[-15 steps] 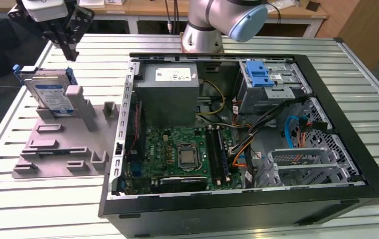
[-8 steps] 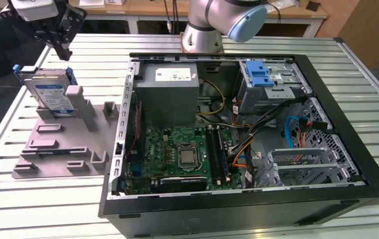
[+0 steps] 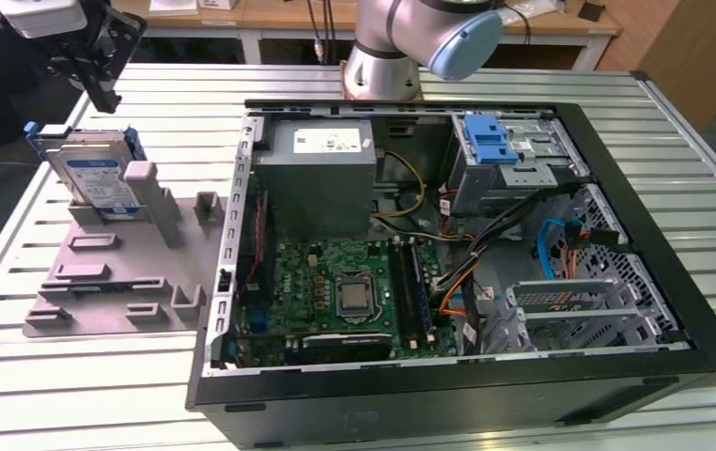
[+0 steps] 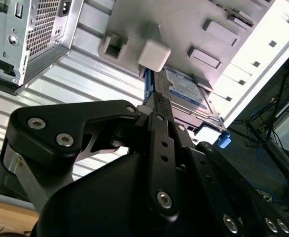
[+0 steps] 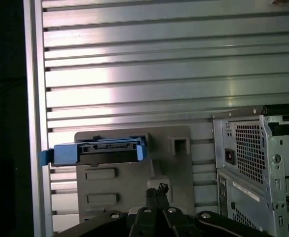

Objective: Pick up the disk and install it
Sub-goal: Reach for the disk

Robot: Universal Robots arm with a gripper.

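pincer (image 3: 102,92) hangs above disk (image 3: 92,177), not touching, tips pressed together, gripping nothing. disk stands on edge in grey holder (image 3: 120,272) on bench (image 3: 83,385), beside open computer case (image 3: 659,235). to grasp well, i judge: spread tips wide, centre over top edge, clamp flat faces squarely, stay clear of holder posts.

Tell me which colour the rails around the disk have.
The rails framing the disk are blue; the first wrist view shows this best.

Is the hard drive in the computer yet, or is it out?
Out. The disk stands propped on the grey fixture beside the open computer case, outside it. The tool hangs above the disk, apart from it.
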